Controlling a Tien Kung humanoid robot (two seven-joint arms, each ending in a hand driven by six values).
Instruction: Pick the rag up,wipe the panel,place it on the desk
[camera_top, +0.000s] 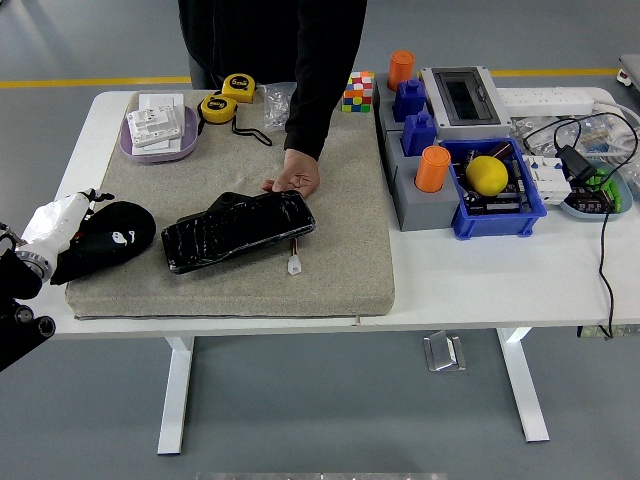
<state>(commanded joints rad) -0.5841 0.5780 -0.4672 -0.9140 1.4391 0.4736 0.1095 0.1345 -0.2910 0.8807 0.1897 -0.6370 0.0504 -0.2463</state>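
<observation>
A glossy black panel (238, 230) lies slanted on the grey felt mat (340, 270). A person's hand (295, 182) rests on its far right corner. My left arm comes in at the lower left and ends in a white-wrapped wrist (52, 221). Beyond the wrist, a black lump (108, 238) with a small white mark sits on the mat's left edge, a short gap left of the panel. I can tell hand from rag: my black fingertips are at the top edge of that lump. A small white connector (294, 265) on a thin wire lies just below the panel's right end.
A purple tray (160, 150) with white boxes and two yellow tape measures (218, 106) sit at the back left. Right of the mat stand blue blocks, orange cylinders (433, 168), a grey box, and a blue bin (520, 215) holding a yellow ball. Cables lie at the far right.
</observation>
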